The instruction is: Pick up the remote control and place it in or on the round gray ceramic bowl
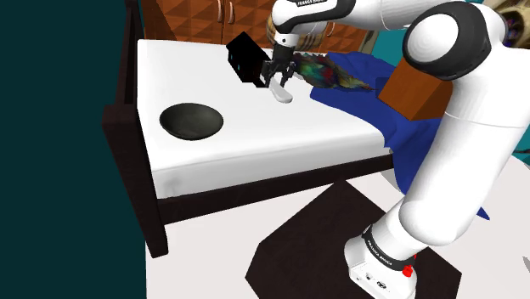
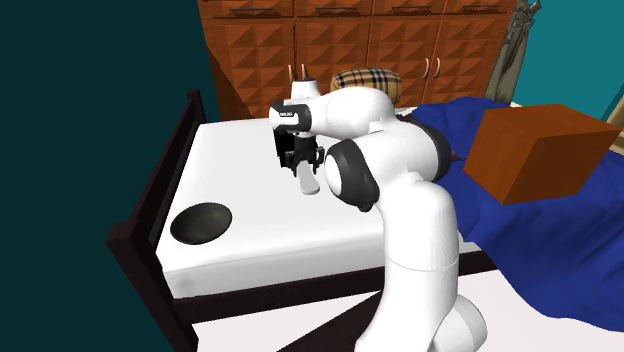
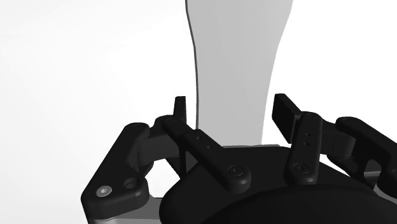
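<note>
Black end effector (image 3: 233,105), fingers apart astride slim pale-grey remote (image 3: 236,57), smooth white bed (image 1: 263,129), round dark bowl (image 1: 192,121)

In the shoulder view the bowl (image 1: 192,121) rests on the bed (image 1: 272,140) at centre left, well apart from the remote (image 1: 284,93), which lies at upper centre beneath the gripper (image 1: 279,81). A small box (image 1: 247,58) stands just left of the gripper. The blanket (image 1: 352,102) lies to the right with a large box (image 1: 416,89) on it, and a cabinet (image 1: 183,19) stands behind the bed
</note>
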You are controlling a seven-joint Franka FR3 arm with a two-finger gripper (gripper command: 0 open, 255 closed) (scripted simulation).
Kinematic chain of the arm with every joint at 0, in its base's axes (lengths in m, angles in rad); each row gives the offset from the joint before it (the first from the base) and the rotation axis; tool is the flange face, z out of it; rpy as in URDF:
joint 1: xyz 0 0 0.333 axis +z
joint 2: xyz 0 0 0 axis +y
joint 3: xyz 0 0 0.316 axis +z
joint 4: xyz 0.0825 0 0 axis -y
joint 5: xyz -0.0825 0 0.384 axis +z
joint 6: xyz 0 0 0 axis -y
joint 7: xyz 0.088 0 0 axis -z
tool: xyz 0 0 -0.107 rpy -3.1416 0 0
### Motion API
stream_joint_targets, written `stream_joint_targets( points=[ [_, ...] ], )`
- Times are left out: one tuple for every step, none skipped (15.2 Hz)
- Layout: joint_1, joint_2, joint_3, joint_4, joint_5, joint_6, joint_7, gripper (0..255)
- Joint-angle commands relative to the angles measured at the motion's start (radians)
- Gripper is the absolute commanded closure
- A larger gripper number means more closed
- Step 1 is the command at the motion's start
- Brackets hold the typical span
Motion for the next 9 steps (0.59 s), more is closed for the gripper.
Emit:
stream_joint_targets(
  points=[
    [-0.001,-0.002,0.0,0.026,-0.001,-0.028,0.0,255],
    [-0.001,-0.004,-0.001,0.037,-0.001,-0.041,0.001,255],
    [-0.001,-0.006,-0.001,0.047,-0.001,-0.053,0.001,255],
    [-0.001,-0.008,-0.001,0.058,-0.002,-0.066,0.002,255],
    [-0.001,-0.01,-0.001,0.069,-0.002,-0.079,0.002,255],
    [-0.001,-0.011,-0.001,0.081,-0.002,-0.092,0.002,255],
    [-0.001,-0.012,-0.001,0.093,-0.002,-0.105,0.003,255],
    [-0.001,-0.013,-0.001,0.105,-0.003,-0.118,0.003,255],
    [-0.002,-0.014,-0.001,0.117,-0.003,-0.131,0.004,255]
  ],
)
